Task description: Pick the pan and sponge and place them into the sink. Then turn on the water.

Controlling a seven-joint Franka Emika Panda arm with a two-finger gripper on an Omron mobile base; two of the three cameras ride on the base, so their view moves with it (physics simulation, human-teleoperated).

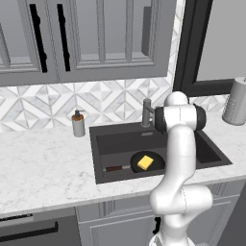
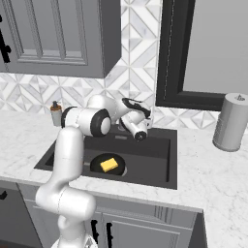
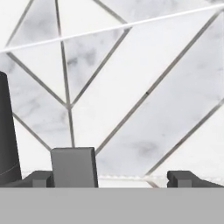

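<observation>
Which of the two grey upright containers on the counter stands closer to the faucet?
The small soap dispenser with the brown pump top, left of the sink. It stands nearer the faucet than the large cylinder at the far right.

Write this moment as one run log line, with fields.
pan: in sink | sponge: on pan | gripper: open, empty, near faucet | water: off

The sponge [image 1: 145, 163] is yellow and the pan [image 1: 156, 161] is black with a dark brown handle, both in the dark grey sink [image 1: 115, 141]. The counter [image 1: 43, 158] is white marble with grey veins. The wall tiles [image 1: 110, 101] at mid frame show grey and white diamonds.
</observation>
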